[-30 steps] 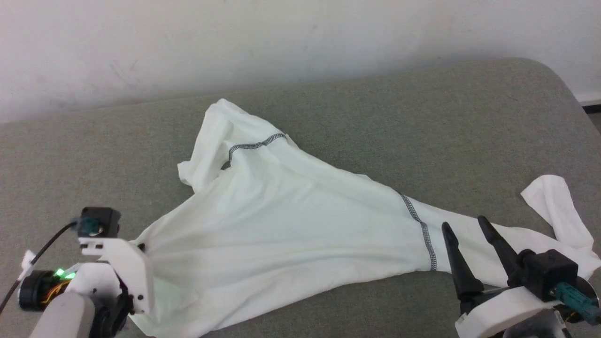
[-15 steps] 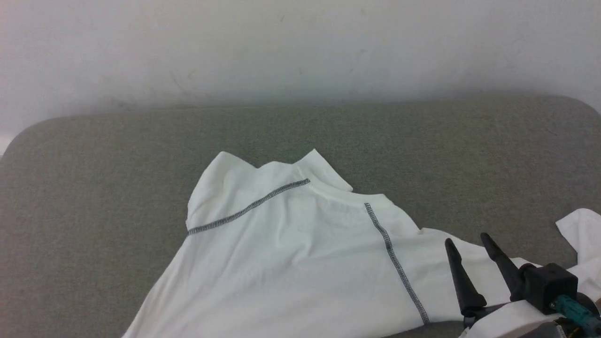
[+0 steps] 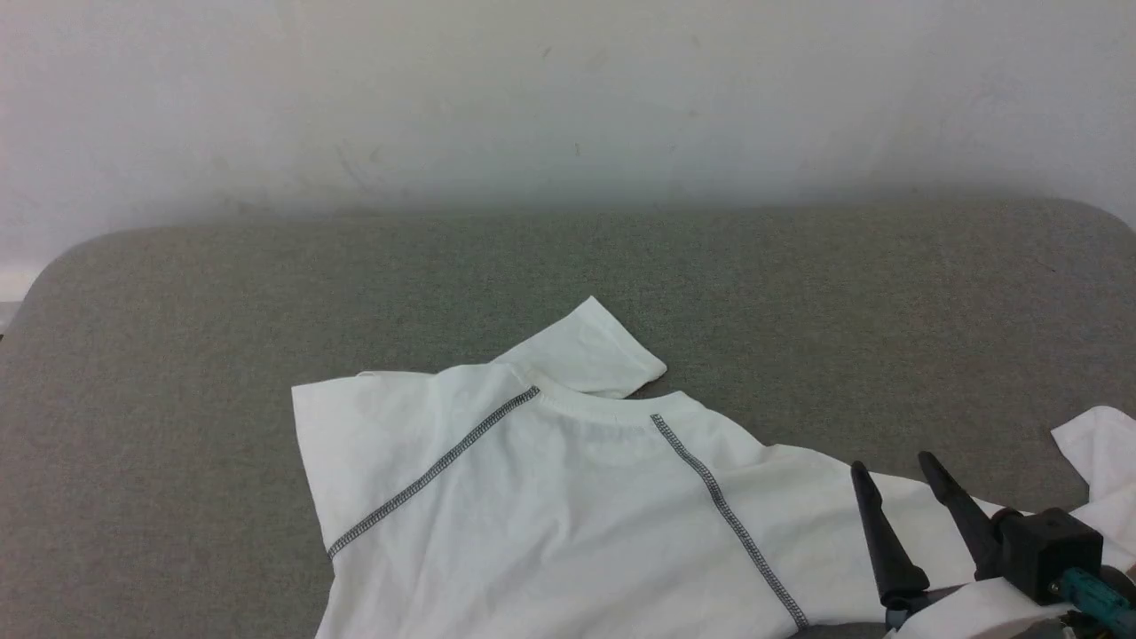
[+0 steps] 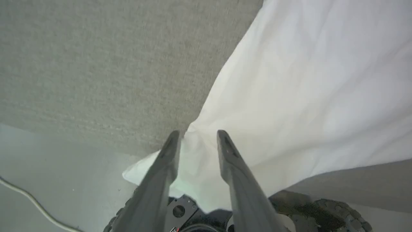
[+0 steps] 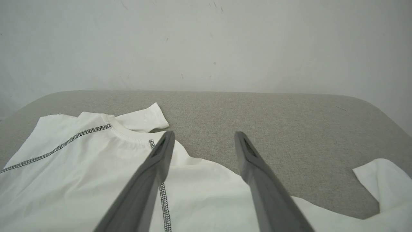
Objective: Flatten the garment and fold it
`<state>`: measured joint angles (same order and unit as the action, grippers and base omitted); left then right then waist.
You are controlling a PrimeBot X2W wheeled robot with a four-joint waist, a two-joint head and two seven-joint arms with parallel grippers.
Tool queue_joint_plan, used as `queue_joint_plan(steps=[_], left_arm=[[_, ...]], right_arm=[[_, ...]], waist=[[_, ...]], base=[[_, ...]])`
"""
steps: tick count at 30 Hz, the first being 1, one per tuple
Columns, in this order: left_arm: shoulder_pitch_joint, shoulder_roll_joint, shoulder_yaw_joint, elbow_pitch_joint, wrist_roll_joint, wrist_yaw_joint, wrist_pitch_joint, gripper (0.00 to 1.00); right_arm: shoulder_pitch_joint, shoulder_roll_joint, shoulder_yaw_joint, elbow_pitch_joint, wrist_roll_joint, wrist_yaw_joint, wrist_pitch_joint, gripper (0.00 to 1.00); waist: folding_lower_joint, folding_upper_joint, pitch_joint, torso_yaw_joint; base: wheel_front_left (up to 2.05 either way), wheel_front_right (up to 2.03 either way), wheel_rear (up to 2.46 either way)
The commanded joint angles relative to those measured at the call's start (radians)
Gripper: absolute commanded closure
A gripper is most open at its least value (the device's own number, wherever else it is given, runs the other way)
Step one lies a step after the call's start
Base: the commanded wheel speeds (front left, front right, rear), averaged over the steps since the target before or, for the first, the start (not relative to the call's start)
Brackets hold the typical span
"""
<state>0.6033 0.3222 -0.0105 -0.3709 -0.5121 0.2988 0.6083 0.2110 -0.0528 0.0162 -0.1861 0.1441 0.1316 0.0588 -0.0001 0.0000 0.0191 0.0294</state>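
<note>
Shirt (image 3: 550, 497) spread on grey cushion (image 3: 799, 293); left gripper (image 4: 198, 140) part-open around its edge, not clamped; right gripper (image 3: 890, 461) wide open, empty.

I count one white shirt (image 3: 550, 524), two dark stitched seams (image 3: 435, 470) just left of my right gripper (image 3: 892, 461), one left gripper (image 4: 198, 132), one grey padded surface (image 3: 799, 293).

Grey woven tabletop (image 3: 799, 293), rounded at the corners; scuffed white wall (image 3: 568, 89) right behind; pale floor (image 4: 64, 174) below, thin cable (image 4: 35, 205) trailing across.
</note>
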Motion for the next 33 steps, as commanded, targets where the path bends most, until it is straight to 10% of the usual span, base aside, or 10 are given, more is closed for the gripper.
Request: queue_joint_plan(steps=[1, 14, 33], left_arm=[[-0.061, 0.007, 0.016, -0.001, 0.016, -0.009, -0.045, 0.0], [-0.55, 0.053, -0.025, 0.141, 0.105, -0.103, -0.242, 0.0], [-1.286, 0.01, -0.323, 0.742, 0.079, -0.404, -0.047, 0.0]], right_arm=[[0.008, 0.003, -0.002, -0.01, -0.003, -0.001, 0.001, 0.0], [-0.042, 0.003, -0.002, -0.034, -0.008, -0.001, -0.003, 0.0], [-0.176, 0.003, 0.042, 0.003, 0.008, -0.001, -0.035, 0.0]], waist=[[0.0001, 0.0, 0.002, -0.005], [0.0001, 0.0, 0.067, -0.065], [0.0001, 0.0, 0.292, -0.196]], base=[[0.0, 0.0, 0.0], [0.0, 0.0, 0.0], [0.0, 0.0, 0.0]])
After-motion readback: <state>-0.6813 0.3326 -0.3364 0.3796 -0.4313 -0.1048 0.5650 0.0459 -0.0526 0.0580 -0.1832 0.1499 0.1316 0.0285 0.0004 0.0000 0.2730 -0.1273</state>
